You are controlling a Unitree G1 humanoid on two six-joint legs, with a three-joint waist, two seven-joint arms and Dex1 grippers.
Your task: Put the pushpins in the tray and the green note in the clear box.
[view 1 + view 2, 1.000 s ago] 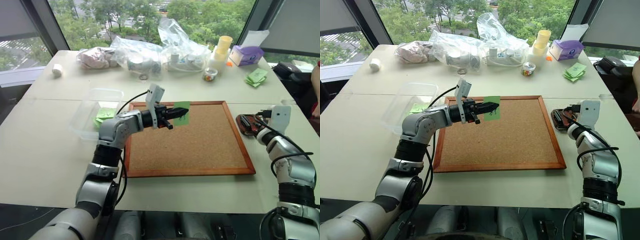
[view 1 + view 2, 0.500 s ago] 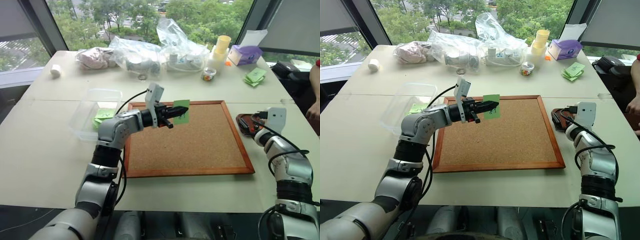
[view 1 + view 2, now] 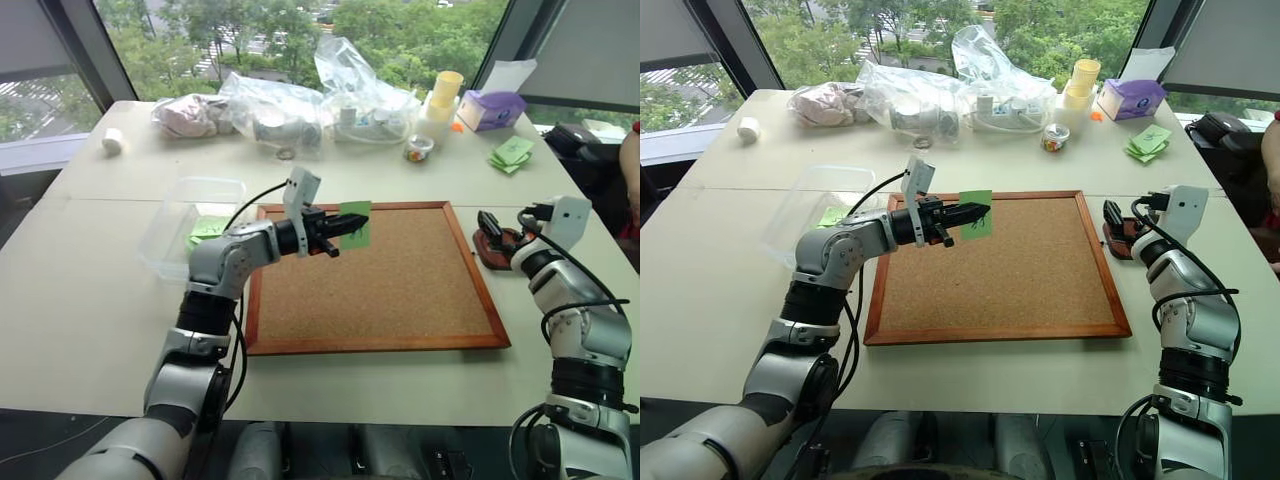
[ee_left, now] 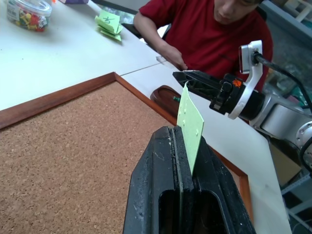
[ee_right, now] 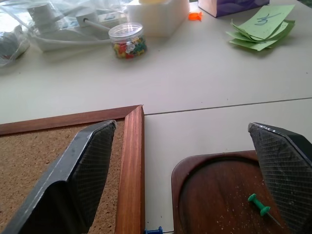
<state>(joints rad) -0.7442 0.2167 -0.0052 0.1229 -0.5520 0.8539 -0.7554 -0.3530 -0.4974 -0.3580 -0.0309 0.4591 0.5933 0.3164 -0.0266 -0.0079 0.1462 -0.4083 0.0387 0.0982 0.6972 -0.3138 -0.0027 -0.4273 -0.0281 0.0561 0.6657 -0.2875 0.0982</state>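
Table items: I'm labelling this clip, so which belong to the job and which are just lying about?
Job:
green note, in left gripper
tray, green pushpin inside
clear box
right gripper, open

Lying about:
cork board
plastic bags
pin jar

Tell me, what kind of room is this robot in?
Probably an office or workroom high up in a building. Big windows look out over treetops, and the long pale table holds a cork board, green sticky notes and a jar of pushpins.

Cork board [image 3: 380, 275] mid-table; clear box [image 3: 190, 225] to its left, tray [image 3: 497, 247] right, bags [image 3: 300, 100] behind
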